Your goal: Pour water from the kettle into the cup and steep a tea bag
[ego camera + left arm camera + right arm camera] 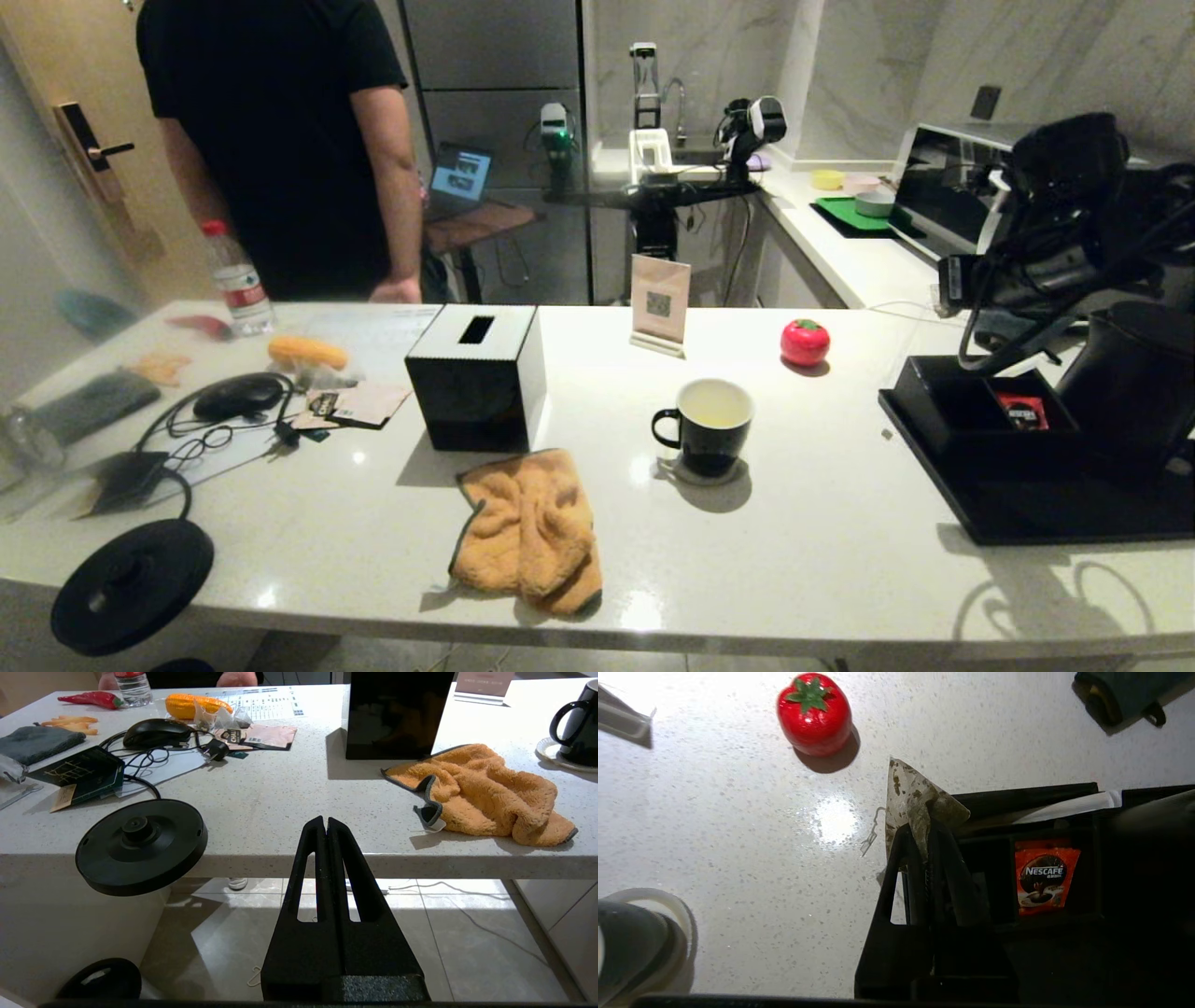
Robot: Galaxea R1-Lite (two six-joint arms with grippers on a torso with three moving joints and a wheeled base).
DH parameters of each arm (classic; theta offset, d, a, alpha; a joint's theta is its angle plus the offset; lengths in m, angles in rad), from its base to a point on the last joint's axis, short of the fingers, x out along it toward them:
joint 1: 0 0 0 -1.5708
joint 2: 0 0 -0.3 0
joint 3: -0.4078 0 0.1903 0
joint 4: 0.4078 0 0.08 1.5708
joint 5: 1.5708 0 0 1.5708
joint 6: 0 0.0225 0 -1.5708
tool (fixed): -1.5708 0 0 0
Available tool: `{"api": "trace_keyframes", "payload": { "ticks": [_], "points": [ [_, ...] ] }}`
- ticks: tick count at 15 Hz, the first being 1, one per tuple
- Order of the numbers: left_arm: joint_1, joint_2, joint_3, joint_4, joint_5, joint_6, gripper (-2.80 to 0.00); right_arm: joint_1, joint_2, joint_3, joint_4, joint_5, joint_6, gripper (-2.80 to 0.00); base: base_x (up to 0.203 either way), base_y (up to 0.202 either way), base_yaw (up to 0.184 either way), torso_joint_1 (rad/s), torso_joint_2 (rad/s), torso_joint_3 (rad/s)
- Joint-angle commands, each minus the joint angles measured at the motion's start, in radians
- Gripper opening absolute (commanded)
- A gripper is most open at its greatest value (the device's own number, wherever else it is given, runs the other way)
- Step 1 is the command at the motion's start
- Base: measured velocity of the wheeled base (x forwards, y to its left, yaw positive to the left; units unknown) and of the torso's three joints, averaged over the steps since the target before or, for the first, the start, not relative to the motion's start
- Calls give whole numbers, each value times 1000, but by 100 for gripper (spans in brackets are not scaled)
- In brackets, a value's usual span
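Note:
In the right wrist view my right gripper (924,833) is shut on the tea bag (910,793), a speckled grey-beige pouch, with its thin string dangling beside it. It hangs over the near-left edge of the black tray (1027,504), right of the cup. The cup (714,425) is a black mug on a coaster, holding pale yellowish water (714,403). The matte black kettle (1130,383) stands on the tray, partly hidden by my right arm. My left gripper (325,821) is shut and empty, parked higher than the counter top, out beyond its front edge.
A red sachet (1022,411) lies in a tray compartment. On the counter are a red tomato (805,342), a black tissue box (476,378), an orange cloth (527,532), a card stand (659,303) and the kettle's base disc (131,583). A person stands behind the counter.

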Motion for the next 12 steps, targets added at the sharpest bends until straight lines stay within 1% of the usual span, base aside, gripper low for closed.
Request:
{"api": "trace_keyframes", "payload": {
  "ticks": [1,6,8,10,12],
  "points": [
    [0,0,-1,0,0,1,-280,18,-76,57,-31,0,-1,-280,0,0,0,0,0,0],
    [0,0,0,-1,0,0,-280,84,-174,124,-61,-1,-5,-280,0,0,0,0,0,0],
    [0,0,0,-1,0,1,-280,103,-211,167,-110,-4,-5,-280,0,0,0,0,0,0],
    [0,0,0,-1,0,0,-280,113,-246,194,-140,-4,-5,-280,0,0,0,0,0,0],
    [0,0,0,1,0,0,-280,114,-263,194,-143,-4,-5,-280,0,0,0,0,0,0]
  ]
}}
